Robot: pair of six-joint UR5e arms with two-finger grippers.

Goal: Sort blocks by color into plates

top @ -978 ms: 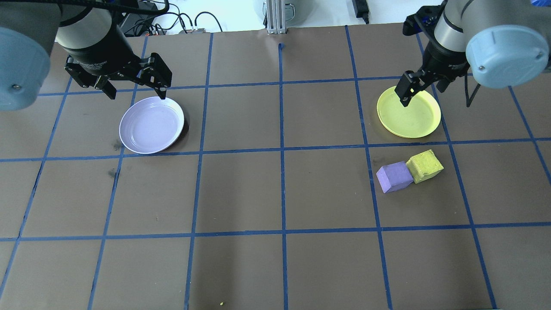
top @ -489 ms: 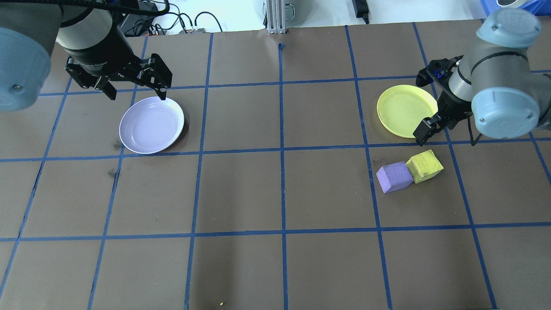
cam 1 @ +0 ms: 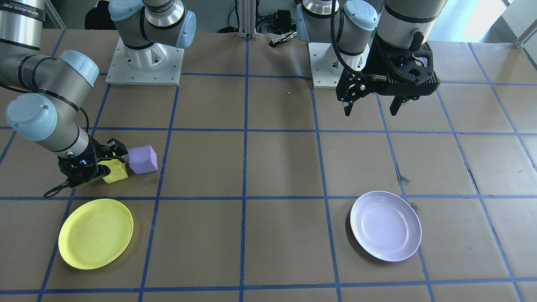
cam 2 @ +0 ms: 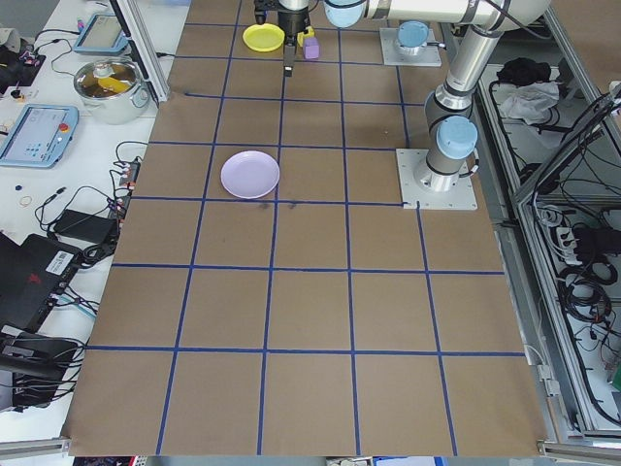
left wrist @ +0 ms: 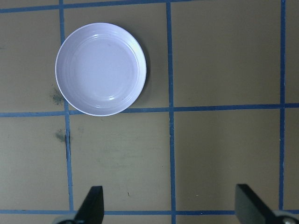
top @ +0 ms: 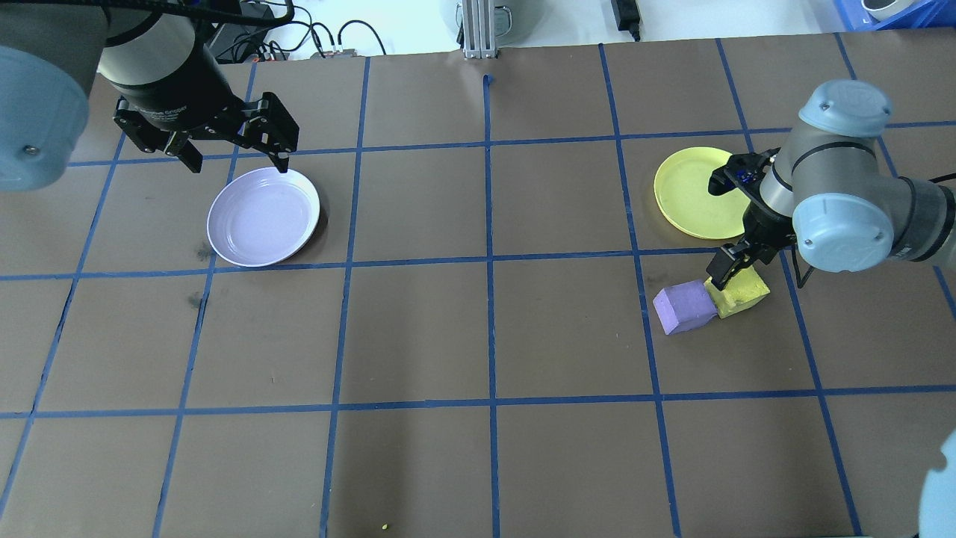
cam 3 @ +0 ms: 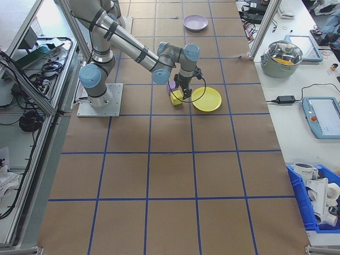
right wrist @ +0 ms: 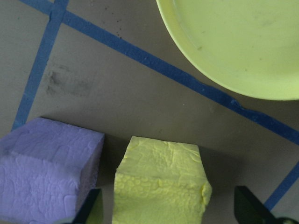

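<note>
The yellow block [top: 743,297] and the purple block [top: 683,306] lie close together on the brown table, just in front of the yellow plate [top: 693,196]. My right gripper [top: 736,275] is low over the yellow block [right wrist: 159,182] and open. One finger sits in the gap beside the purple block [right wrist: 46,177], the other on the yellow block's far side. The lavender plate [top: 263,217] lies far to the left with nothing in it. My left gripper [top: 239,161] hovers open above its back edge, holding nothing. The yellow plate [right wrist: 243,42] holds nothing.
Blue tape lines [top: 489,261] divide the table into squares. An aluminium post [top: 478,30] and cables [top: 328,37] stand at the far edge. The two arm bases [cam 1: 144,63] are bolted on the robot's side. A side bench holds a pot [cam 3: 287,53].
My right arm swung from above the yellow plate toward the near side and came down around the yellow block. The left arm, the plates and both blocks stayed put.
</note>
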